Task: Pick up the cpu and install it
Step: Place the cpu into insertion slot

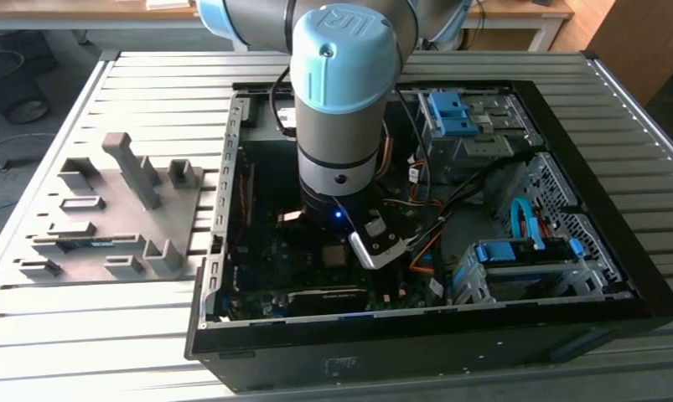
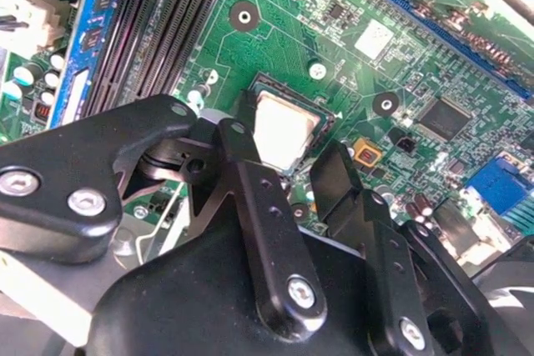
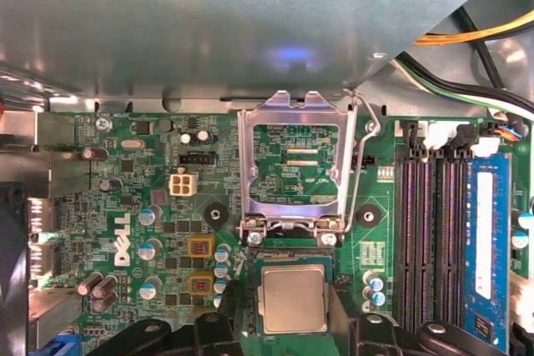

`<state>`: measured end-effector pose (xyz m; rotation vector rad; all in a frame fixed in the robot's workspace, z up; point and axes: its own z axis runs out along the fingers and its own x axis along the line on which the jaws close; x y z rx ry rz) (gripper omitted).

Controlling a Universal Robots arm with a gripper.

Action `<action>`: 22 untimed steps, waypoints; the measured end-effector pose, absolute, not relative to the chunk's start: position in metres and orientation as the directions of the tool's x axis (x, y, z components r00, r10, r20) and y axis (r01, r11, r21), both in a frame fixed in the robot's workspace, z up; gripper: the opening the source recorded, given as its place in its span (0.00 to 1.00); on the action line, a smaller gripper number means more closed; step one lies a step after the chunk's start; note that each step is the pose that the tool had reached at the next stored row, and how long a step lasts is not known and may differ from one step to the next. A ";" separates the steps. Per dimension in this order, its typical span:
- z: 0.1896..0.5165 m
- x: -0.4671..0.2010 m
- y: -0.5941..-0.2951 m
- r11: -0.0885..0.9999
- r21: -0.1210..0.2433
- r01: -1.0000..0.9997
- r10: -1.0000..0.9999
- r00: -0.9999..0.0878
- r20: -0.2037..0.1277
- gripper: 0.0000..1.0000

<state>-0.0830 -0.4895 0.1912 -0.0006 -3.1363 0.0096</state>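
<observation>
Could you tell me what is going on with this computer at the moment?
A robot arm reaches into the open computer case. Its pincer is at the cpu, which appears to lie flat in the socket on the motherboard. The socket's metal frame stands flipped open. The cpu is not gripped.

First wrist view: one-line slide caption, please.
The cpu sits at the motherboard socket below the raised load frame, with the gripper straddling it.
</observation>
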 end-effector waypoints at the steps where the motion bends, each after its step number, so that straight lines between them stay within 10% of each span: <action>1: 0.191 -0.083 -0.490 1.000 -0.006 0.000 0.000 -1.000 0.005 0.54; 22: 0.190 -0.077 -0.490 1.000 -0.006 -0.001 -0.001 -1.000 0.006 0.54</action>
